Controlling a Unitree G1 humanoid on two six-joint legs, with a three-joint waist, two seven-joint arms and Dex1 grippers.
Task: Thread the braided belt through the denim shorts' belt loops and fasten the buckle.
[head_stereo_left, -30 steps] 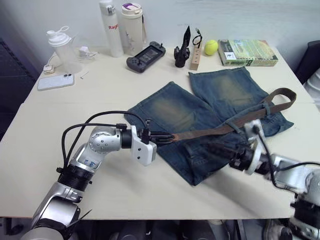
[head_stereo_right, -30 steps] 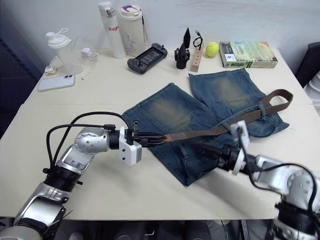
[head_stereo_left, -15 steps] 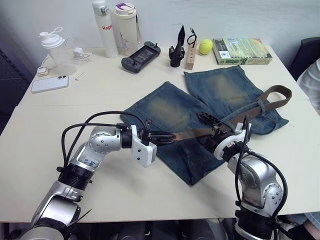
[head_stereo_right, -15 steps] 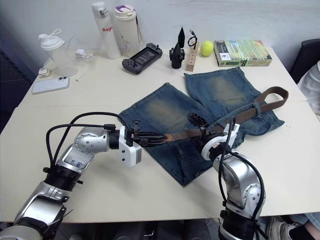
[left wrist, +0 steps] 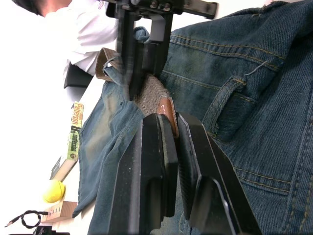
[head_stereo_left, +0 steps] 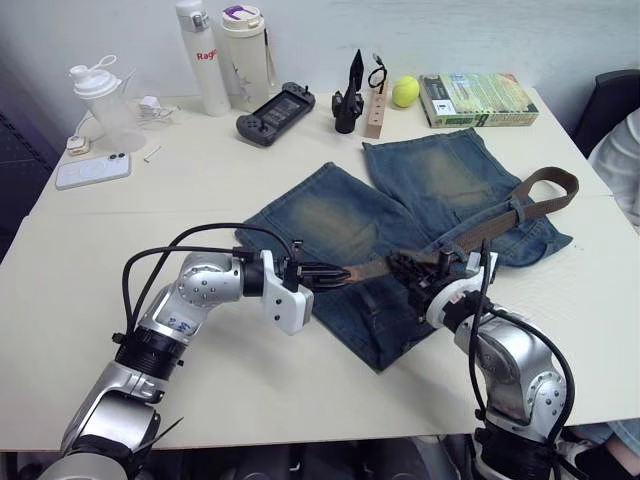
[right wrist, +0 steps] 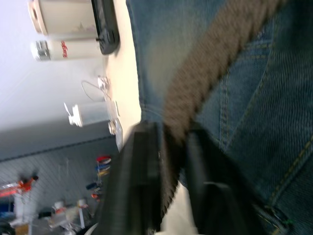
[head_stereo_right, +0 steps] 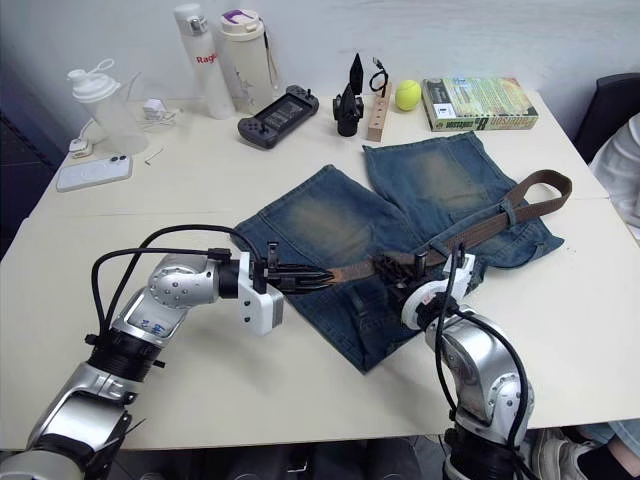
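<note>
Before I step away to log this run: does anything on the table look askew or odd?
Only the braided belt: it runs through just two belt loops, then slants loose across the denim shorts, its leather tip pinched in the left gripper. The right gripper straddles its middle. Nothing looks spilled or damaged.

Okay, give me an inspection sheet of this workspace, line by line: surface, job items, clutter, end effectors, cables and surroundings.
Surface: pale table.
Job's things: denim shorts spread flat; braided belt lies along the waistband, far end looped past the shorts' edge; one belt loop sits beside the tip; buckle not made out.
Clutter: two bottles, shaker, phone, game controller, yellow ball, book.
End effectors: left end effector shut on the belt's leather tip; right end effector straddles the belt mid-length.
Cables: black cable arcs over the left arm.
Surroundings: a person's white sleeve at the table's right edge.
</note>
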